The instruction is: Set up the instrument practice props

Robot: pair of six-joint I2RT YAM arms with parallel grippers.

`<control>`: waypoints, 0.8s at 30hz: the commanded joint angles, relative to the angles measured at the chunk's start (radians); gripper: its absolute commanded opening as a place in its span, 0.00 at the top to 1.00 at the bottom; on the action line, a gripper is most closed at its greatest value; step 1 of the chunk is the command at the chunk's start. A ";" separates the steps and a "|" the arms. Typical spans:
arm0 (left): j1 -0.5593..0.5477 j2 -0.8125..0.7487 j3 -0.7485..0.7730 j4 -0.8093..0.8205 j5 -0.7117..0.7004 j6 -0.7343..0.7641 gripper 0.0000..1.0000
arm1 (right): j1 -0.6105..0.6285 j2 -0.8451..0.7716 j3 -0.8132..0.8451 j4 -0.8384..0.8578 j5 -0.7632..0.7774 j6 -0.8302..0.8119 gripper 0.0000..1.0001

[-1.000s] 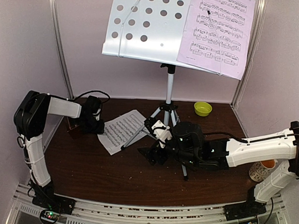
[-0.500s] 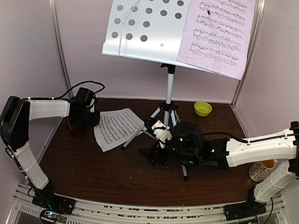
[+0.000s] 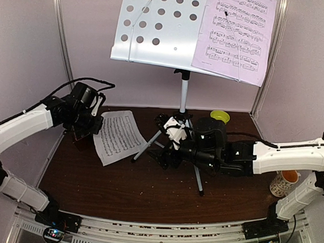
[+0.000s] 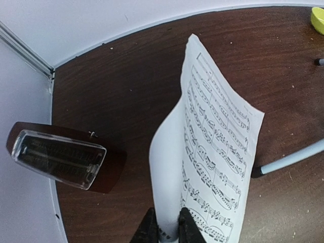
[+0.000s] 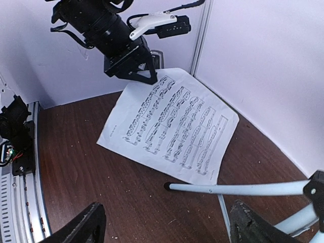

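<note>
White music sheet [image 3: 117,134], centre-left, hangs pinched in the left gripper [image 4: 166,229]; right gripper [image 5: 167,225] gapes wide, empty.

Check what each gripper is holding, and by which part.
Left gripper pinches the white music sheet by its edge. Right gripper is open and holds nothing.
</note>
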 commanded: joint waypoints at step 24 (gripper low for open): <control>-0.317 -0.518 -0.014 -0.298 0.293 0.186 0.90 | -0.078 0.374 0.728 -0.451 -0.819 -0.280 0.07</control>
